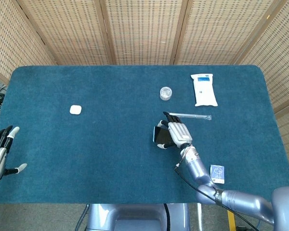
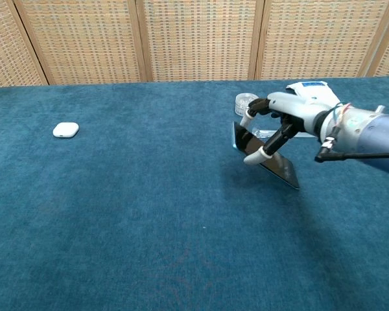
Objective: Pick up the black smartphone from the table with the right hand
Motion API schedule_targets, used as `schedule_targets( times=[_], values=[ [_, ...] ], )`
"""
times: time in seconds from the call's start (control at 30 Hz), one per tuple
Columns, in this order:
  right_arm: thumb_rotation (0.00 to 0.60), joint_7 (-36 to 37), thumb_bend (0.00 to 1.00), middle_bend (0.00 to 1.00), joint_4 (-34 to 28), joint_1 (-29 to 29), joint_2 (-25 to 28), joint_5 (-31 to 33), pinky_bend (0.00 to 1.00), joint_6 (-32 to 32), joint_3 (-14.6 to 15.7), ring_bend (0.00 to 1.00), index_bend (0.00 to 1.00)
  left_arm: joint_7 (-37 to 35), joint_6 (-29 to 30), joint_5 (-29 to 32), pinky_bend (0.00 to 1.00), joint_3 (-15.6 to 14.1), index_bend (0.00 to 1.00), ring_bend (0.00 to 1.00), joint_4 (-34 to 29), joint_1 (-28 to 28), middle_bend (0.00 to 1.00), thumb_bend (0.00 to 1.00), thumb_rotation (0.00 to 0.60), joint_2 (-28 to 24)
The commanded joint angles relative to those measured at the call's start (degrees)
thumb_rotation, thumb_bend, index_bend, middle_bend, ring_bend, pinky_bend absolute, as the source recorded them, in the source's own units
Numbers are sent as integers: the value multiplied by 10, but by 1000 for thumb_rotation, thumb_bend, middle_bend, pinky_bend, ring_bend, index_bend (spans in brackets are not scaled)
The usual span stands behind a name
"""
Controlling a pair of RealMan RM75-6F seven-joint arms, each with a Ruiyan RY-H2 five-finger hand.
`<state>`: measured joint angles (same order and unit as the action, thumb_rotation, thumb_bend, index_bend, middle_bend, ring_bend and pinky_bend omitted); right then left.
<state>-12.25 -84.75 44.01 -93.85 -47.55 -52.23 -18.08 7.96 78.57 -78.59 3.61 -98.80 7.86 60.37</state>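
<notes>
The black smartphone (image 2: 267, 159) is off the table, tilted with its left end highest, in the chest view. My right hand (image 2: 286, 115) holds it between thumb and fingers near that raised end. From the head view the phone (image 1: 160, 134) shows as a dark slab left of the right hand (image 1: 177, 134), which covers only its right part. My left hand (image 1: 0, 154) is over the table's left edge, fingers spread, holding nothing.
A clear tube (image 1: 189, 116) lies just behind the right hand. A small clear jar (image 1: 166, 93) and a white wipes pack (image 1: 203, 89) sit at the back right. A white earbud case (image 1: 75, 109) lies at left, a small blue card (image 1: 216, 173) near the front right edge.
</notes>
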Motion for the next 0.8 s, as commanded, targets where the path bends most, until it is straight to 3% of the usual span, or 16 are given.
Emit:
schedule_targets(
  times=[0.03,0.37,0.63,0.67,0.73,0.8],
  values=[
    [600,65,414,0,-16,-27,26,-51,0,6,-8,0,533,1,1,-2,0,-1,0,0,-1,0,0,0,600,0],
    [600,223,414,0,17,-63,38,-161,0,3,0,0,533,9,5,-3,0,-3,0,0,-2,-1,0,0,600,3],
    [600,337,408,0,73,-91,53,-234,0,2,32,0,516,17,8,-6,0,-6,0,0,-3,-2,0,0,600,6],
    [600,357,405,0,84,-94,55,-242,0,4,37,0,471,19,9,-7,0,-6,0,0,-4,-2,0,0,600,7],
    [600,387,401,0,98,-100,59,-253,0,6,44,0,284,21,10,-8,0,-7,0,0,-4,-3,0,0,600,8],
    [600,422,378,0,111,-108,68,-268,0,6,52,0,46,22,11,-9,0,-8,0,0,-5,-3,0,0,600,8]
  ],
)
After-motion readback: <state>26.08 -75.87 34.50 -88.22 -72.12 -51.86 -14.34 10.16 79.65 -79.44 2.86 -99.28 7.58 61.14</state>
